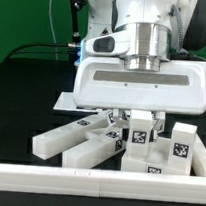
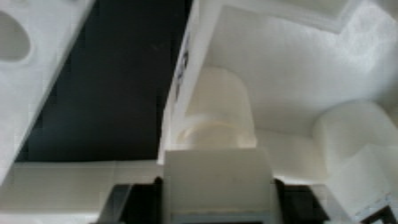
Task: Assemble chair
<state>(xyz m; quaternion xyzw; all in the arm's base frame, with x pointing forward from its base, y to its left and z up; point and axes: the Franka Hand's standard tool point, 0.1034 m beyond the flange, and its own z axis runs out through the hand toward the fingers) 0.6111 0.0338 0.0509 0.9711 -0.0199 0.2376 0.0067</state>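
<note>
Several white chair parts with black marker tags lie in a heap at the table's front. My gripper (image 1: pixel 140 122) is low over the heap. In the wrist view my gripper (image 2: pixel 217 196) is shut on an upright white chair part (image 2: pixel 214 140), with the dark fingers (image 2: pixel 139 203) pressed against both its sides. In the exterior view this part (image 1: pixel 138 136) shows a tag just under the hand. Long white pieces (image 1: pixel 64 140) lie to the exterior view's left of it, and a tagged block (image 1: pixel 179 143) stands to its right.
A white rail (image 1: pixel 95 181) runs along the table's front edge. A flat white board (image 1: pixel 75 103) lies behind the heap, partly under the hand. The black table (image 1: pixel 26 95) stretches to the exterior view's left. More white parts (image 2: pixel 347 135) crowd the gripper in the wrist view.
</note>
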